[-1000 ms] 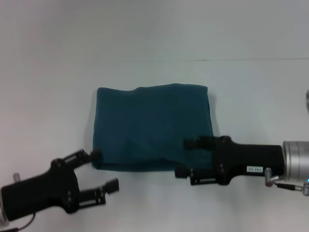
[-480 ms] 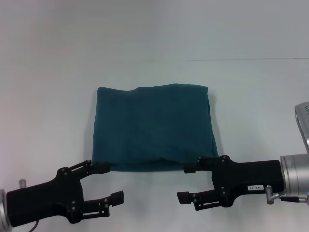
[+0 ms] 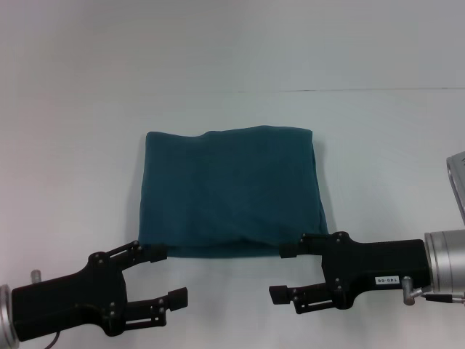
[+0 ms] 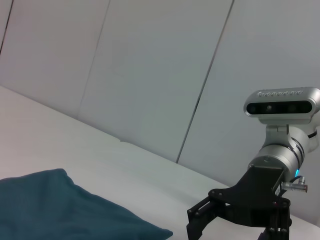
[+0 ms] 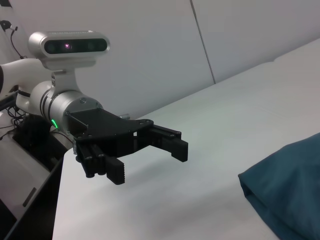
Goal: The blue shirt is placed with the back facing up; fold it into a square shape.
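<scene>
The blue shirt point(image 3: 231, 190) lies folded into a rough square on the white table, plain side up. My left gripper point(image 3: 167, 275) is open just in front of the shirt's near left corner, with one fingertip point(image 3: 156, 252) close to the hem. In front of the near right corner my right gripper point(image 3: 282, 273) is open and holds nothing. The left wrist view shows a corner of the shirt point(image 4: 60, 210) and the right gripper point(image 4: 200, 222) beyond it. The right wrist view shows the open left gripper point(image 5: 149, 162) and an edge of the shirt point(image 5: 285, 195).
The white table point(image 3: 87, 145) stretches bare on all sides of the shirt, with a thin seam line point(image 3: 349, 90) across its far part. Pale wall panels point(image 4: 150, 75) stand behind the table. Dark equipment point(image 5: 30, 145) sits past the table's edge in the right wrist view.
My right gripper has drawn back off the shirt's near right part and now sits in front of its near edge. The left gripper has shifted slightly right. The shirt has not moved.
</scene>
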`<state>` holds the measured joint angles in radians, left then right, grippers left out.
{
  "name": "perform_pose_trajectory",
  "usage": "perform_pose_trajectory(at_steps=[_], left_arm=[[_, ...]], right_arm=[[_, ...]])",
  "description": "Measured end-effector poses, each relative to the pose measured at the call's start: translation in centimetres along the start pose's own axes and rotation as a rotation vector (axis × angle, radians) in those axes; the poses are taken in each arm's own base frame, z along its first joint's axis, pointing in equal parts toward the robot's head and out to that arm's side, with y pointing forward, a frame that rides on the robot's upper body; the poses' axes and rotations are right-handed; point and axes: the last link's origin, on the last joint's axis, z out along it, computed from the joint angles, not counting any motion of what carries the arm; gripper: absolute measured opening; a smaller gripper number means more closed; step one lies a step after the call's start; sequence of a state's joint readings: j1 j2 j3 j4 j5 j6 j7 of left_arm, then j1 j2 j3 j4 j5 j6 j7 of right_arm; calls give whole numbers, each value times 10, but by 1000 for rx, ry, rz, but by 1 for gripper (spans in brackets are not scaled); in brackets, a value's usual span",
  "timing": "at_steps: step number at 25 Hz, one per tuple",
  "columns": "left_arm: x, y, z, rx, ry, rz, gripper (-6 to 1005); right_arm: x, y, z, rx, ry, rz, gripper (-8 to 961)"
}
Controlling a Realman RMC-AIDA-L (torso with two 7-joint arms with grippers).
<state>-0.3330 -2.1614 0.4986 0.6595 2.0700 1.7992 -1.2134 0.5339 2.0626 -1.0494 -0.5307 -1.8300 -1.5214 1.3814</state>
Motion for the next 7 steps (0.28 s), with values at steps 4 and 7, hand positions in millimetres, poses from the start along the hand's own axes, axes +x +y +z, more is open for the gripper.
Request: perform_pose_trajectory(at_steps=[4, 7], left_arm=[[0, 0, 0, -1, 0, 0, 902], [0, 0, 0, 0, -1, -1, 902]], right_arm=[[0, 0, 0, 0, 0, 1, 912], [1, 0, 0, 0, -1, 2, 912]])
